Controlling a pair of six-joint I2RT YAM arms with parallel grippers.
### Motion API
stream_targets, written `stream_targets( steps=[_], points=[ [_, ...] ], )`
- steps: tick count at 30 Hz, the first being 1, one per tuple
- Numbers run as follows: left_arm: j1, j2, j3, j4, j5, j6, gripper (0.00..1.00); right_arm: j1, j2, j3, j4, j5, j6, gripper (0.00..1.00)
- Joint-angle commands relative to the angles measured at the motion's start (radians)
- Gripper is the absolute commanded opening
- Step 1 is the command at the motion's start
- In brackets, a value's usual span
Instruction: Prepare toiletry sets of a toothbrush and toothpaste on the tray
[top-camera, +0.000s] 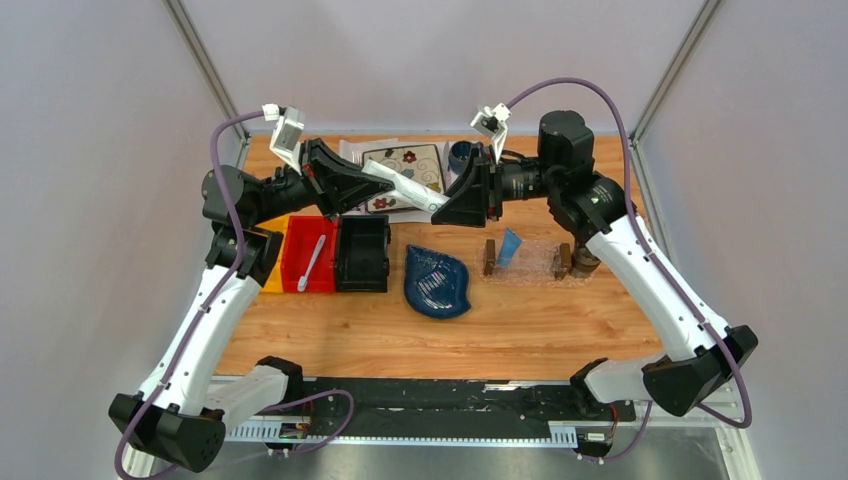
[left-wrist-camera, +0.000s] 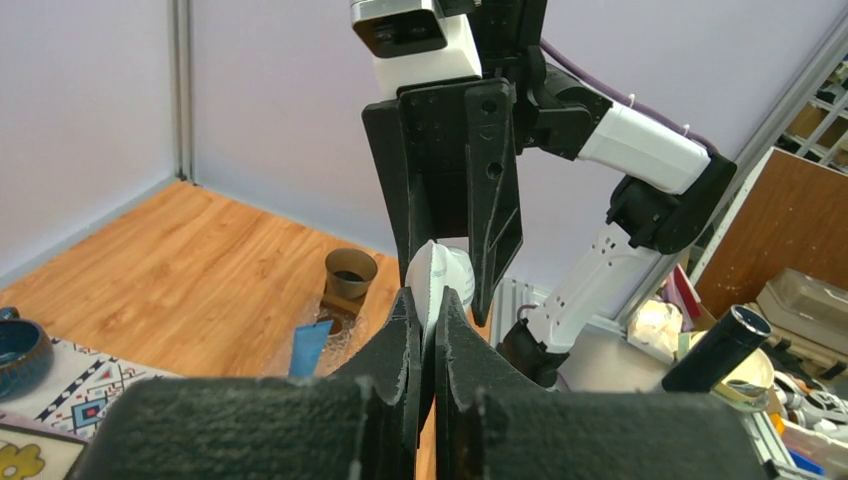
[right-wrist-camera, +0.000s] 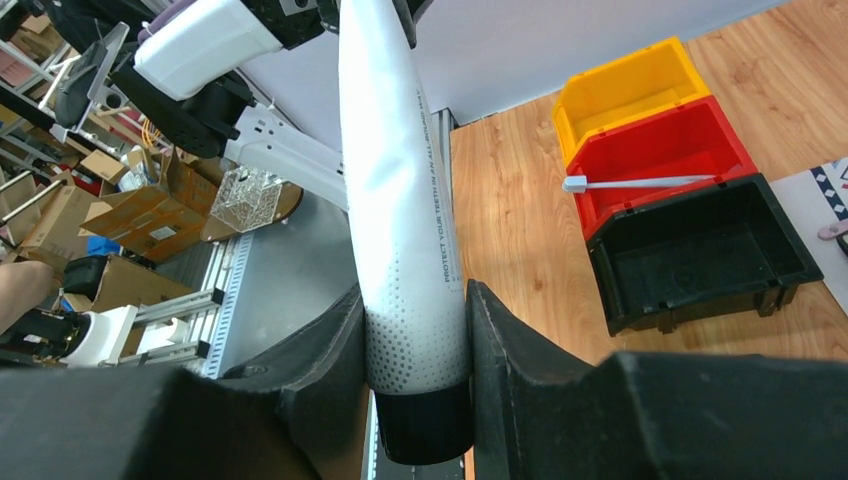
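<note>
One white-grey toothpaste tube (right-wrist-camera: 400, 200), grey-dotted toward its black-capped end.

White toothpaste tube (left-wrist-camera: 441, 272), pinched by left gripper (left-wrist-camera: 430, 300)

A yellow bin (right-wrist-camera: 625, 95), a red bin (right-wrist-camera: 660, 150) and a black bin (right-wrist-camera: 700, 250) stand touching in a row. A dark blue leaf-shaped dish (top-camera: 437, 281) lies beside the black one.
</note>
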Motion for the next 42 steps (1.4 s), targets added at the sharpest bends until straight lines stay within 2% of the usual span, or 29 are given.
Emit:
stream_targets(
  steps=[1,4,5,9,13,14,16,17,19,25,33,39,42],
  points=[
    [0.007,0.003,0.046,-0.005,-0.022,0.033,0.0,0.028,-0.038,-0.033,-0.001,0.052,-0.06,0.18],
    [0.007,0.006,0.043,0.006,-0.023,0.018,0.0,0.051,-0.037,-0.039,-0.027,0.075,-0.098,0.25],
    [0.006,0.006,0.048,0.008,-0.016,0.019,0.0,0.061,-0.035,-0.039,-0.047,0.085,-0.109,0.33],
    [0.004,0.013,0.081,-0.101,0.02,0.099,0.0,0.074,-0.029,-0.024,-0.111,0.125,-0.18,0.48],
    [-0.007,0.017,0.117,-0.292,0.053,0.221,0.0,0.085,-0.023,0.013,-0.172,0.167,-0.252,0.6],
    [-0.011,0.016,0.126,-0.342,0.058,0.301,0.0,0.091,-0.021,0.022,-0.198,0.18,-0.262,0.65],
    [-0.031,0.019,0.167,-0.523,0.058,0.401,0.0,0.096,-0.015,0.051,-0.228,0.193,-0.302,0.67],
    [-0.036,0.022,0.181,-0.578,0.055,0.498,0.0,0.102,-0.012,0.057,-0.257,0.205,-0.316,0.68],
    [-0.048,0.026,0.212,-0.697,0.05,0.597,0.0,0.11,-0.005,0.077,-0.286,0.234,-0.339,0.68],
    [-0.07,0.049,0.265,-0.868,0.053,0.714,0.0,0.14,0.009,0.064,-0.311,0.28,-0.388,0.68],
    [-0.103,0.065,0.307,-0.905,0.049,0.728,0.0,0.205,0.044,0.034,-0.318,0.323,-0.422,0.63],
    [-0.113,0.071,0.328,-0.905,0.052,0.719,0.0,0.212,0.054,0.007,-0.312,0.329,-0.434,0.46],
    [-0.116,0.078,0.341,-0.91,0.053,0.72,0.0,0.216,0.051,0.002,-0.308,0.329,-0.436,0.29]
  ],
)
